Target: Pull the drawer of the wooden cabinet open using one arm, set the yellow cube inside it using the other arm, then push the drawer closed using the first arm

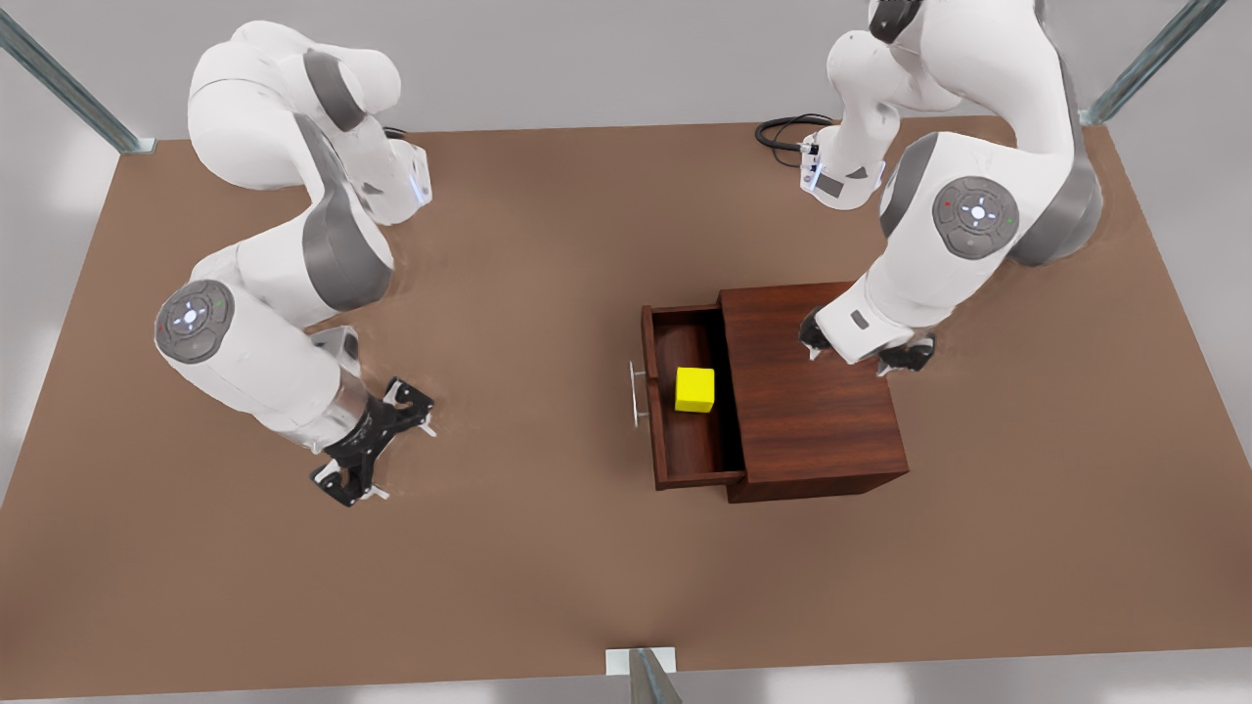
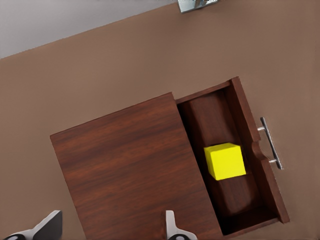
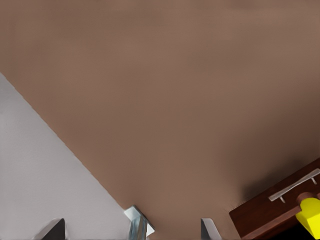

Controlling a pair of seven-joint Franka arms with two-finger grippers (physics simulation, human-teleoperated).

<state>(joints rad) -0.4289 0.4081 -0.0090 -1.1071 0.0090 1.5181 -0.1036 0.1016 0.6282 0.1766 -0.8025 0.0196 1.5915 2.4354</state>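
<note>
My left claw [image 2: 111, 227] is closest to its own camera. Its two fingers [image 2: 50, 226] stand wide apart and hold nothing. It hangs over the top of the cabinet [image 2: 125, 165], on the side away from the drawer.

From there I look down into the drawer [image 2: 210, 115], which is pulled out. The cube [image 2: 225, 161] sits on its floor, about the middle of its length, free of both claws. The silver handle [image 2: 270, 143] is on the drawer front.

The front view adds that the cabinet stands between the middle of the worktop [image 1: 548, 548] and its edge on the front view's right, with the drawer opening toward the middle.

My right claw [image 1: 401, 458] waits high over the worktop, on the front view's left and well apart from the cabinet. Its fingers are also spread and empty. Its camera sees mostly bare worktop, and catches the handle and one part of the cube at the border.
</note>
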